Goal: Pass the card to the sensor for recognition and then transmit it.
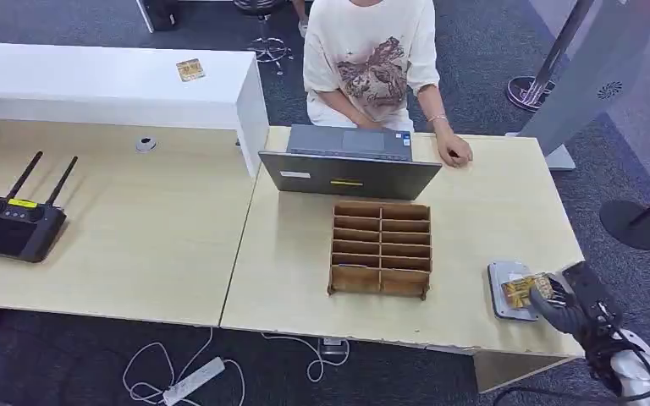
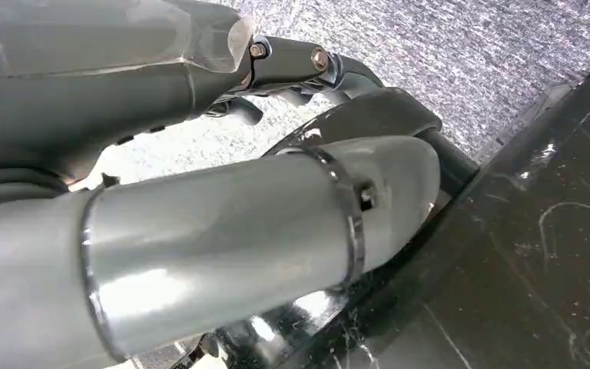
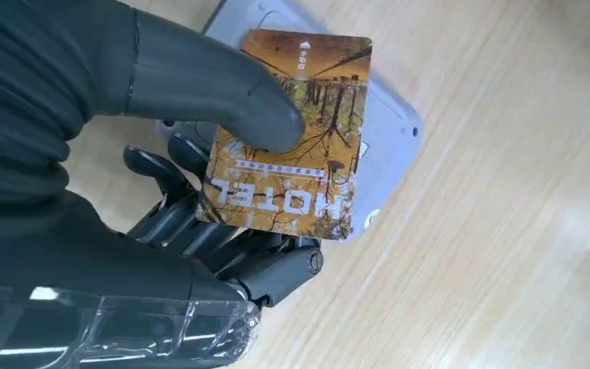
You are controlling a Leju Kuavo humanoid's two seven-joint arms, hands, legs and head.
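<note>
Right hand [image 3: 200,200] — card [image 3: 292,138] under thumb, over sensor [image 3: 388,131]

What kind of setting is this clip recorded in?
Probably a mock hotel front desk: the right hand holds a card printed HOTEL over a grey sensor, beside a wooden slotted card rack and a person's laptop.

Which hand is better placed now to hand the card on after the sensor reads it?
The right hand. It already grips the card between its thumb and fingers, just over the grey sensor at the table's right end. The left hand hangs low by the carpet, holding nothing visible.
</note>
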